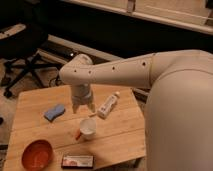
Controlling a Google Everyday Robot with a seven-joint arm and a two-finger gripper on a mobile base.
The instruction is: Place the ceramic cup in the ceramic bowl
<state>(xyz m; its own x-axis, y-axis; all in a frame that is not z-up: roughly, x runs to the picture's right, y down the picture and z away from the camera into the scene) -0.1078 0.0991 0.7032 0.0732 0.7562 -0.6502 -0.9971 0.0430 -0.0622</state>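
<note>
The ceramic cup [88, 128] is small, white and upright on the wooden table [35, 102], right of centre near the front. The ceramic bowl [37, 154] is shallow and orange-red, at the table's front left corner, apart from the cup. My gripper [83, 107] hangs from the white arm just above and behind the cup, pointing down. Nothing shows in it.
A long white bottle [108, 105] lies to the right of the gripper. A blue sponge [54, 112] lies to its left. A dark flat packet [77, 161] lies at the front edge. A small orange item [78, 135] lies by the cup. An office chair [22, 55] stands behind the table.
</note>
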